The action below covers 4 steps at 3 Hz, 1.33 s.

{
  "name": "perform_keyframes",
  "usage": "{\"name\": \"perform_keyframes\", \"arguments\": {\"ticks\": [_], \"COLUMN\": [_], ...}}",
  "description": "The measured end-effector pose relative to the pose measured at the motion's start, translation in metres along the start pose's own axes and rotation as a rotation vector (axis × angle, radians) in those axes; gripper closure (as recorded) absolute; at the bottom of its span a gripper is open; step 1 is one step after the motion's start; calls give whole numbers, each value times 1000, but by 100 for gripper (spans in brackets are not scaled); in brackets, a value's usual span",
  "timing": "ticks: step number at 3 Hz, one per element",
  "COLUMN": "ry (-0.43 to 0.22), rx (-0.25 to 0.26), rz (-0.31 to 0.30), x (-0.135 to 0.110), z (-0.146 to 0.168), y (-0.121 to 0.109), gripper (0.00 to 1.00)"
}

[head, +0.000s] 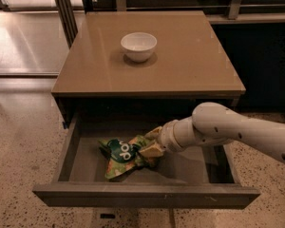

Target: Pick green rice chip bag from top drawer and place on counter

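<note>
**Bag pinched at its near end, counter straight above and behind**

I have the gripper (151, 142) down inside the top drawer (147, 196), roughly at mid-width. It is closed narrow on the right-hand end of the green rice chip bag (121, 152), as the camera sees it. The crumpled foil is bunched between the two tan fingers (154, 133).

The rest of the bag trails away from the gripper toward the left of the view. Its long axis runs along the drawer's width, nearly in line with my arm (237, 132). Its dark "pop" patch faces up, and it appears to rest on the drawer floor.

What matters to me is the route out. The counter (190, 56) sits above and behind the grip point. The grip seems to lie forward of the counter's front edge, so I judge a straight lift comes first, then a move back. The white bowl (138, 45) stands well apart, near the middle of the counter.
</note>
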State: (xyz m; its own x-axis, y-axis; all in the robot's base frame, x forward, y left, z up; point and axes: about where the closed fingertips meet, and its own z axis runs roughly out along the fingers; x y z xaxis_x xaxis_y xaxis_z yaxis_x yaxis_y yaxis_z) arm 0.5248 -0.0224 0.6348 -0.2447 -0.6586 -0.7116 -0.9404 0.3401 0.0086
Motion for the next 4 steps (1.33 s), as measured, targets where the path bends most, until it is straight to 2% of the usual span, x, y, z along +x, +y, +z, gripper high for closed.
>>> {"name": "perform_keyframes", "arguments": {"ticks": [1, 2, 3, 4], "ry": [0, -31, -120, -227], "rx": [0, -12, -28, -13], "rz": [0, -4, -15, -43], "x": [0, -5, -23, -41], "z": [0, -7, -37, -88], "y": [0, 3, 12, 30], "gripper": [100, 100, 100, 100]}}
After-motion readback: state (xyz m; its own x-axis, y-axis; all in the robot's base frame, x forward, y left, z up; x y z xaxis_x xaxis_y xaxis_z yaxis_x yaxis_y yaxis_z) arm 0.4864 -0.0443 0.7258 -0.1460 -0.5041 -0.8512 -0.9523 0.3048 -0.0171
